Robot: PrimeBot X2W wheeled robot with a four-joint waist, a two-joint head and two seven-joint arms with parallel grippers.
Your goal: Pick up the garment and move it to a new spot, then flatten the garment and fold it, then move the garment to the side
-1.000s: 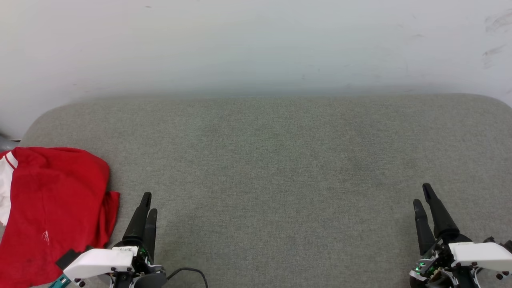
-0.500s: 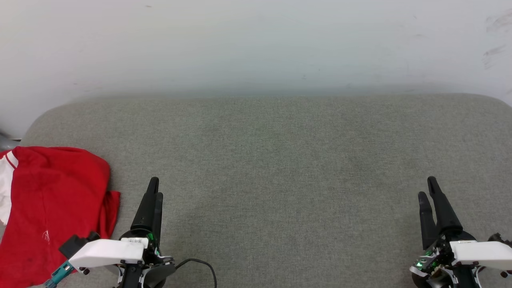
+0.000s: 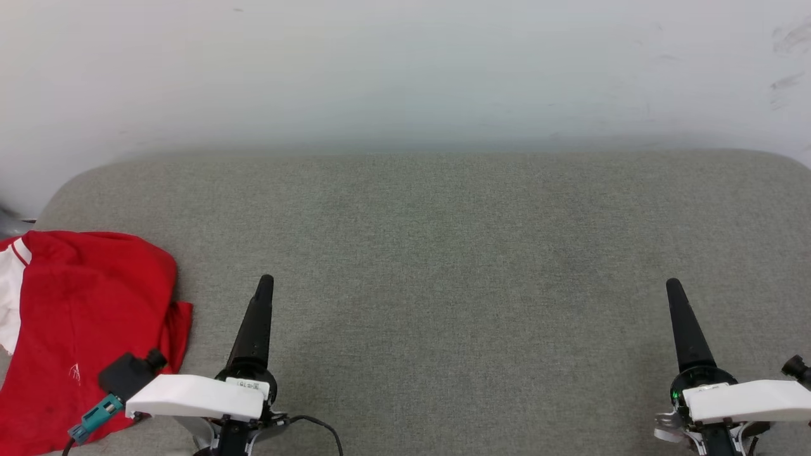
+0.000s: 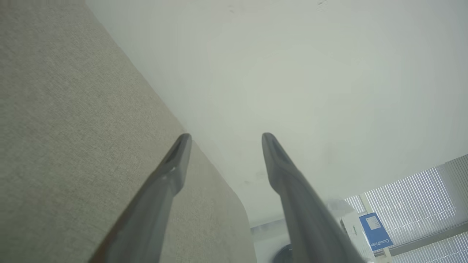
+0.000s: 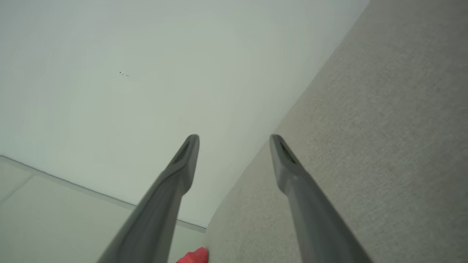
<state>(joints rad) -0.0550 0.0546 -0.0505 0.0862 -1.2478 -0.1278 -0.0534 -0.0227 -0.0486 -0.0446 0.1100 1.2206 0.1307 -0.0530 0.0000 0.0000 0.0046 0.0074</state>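
Left gripper (image 4: pixel 226 136) spread; rumpled red garment (image 3: pixel 82 316) on woven cushion (image 3: pixel 443 253).

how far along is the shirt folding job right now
Done, it seems: the garment lies in a compact, folded-looking bundle at the left edge of the grey cushion. In hand: nothing; left gripper and right gripper are open and empty. Left: probably nothing, though the fold looks rough.
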